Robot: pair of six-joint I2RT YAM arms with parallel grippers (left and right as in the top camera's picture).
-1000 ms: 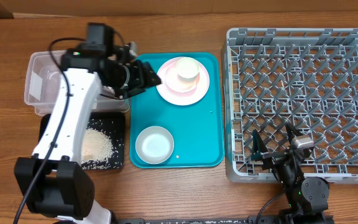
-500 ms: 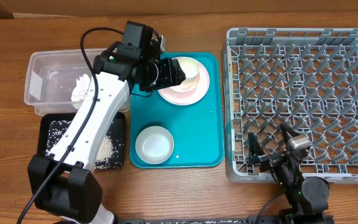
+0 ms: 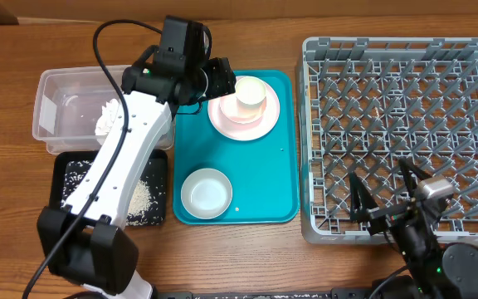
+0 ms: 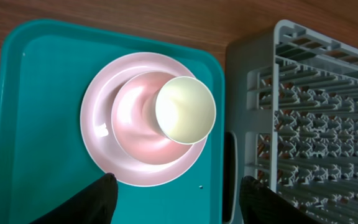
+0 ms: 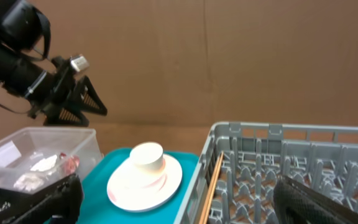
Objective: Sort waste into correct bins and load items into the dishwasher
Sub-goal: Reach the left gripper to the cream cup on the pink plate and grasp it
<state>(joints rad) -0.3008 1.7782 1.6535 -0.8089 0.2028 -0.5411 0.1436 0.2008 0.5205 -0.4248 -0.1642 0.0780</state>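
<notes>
1. My left end effector [image 4: 178,184] hangs over the teal tray [image 4: 36,124], its fingers spread wide and gripping nothing.
2. Below it the cup [image 4: 185,109] stands upright on the plate [image 4: 98,112], off the plate's centre.
3. The bowl [image 3: 206,193] sits on the same tray, apart from the plate, toward the arm bases.
4. The tissue [image 3: 106,116] lies in the tub [image 3: 52,108], and rice [image 3: 139,198] lies in the black tray [image 3: 66,176].
5. My right end effector [image 3: 384,189] is spread apart and empty over the near edge of the rack [image 3: 405,91].
</notes>
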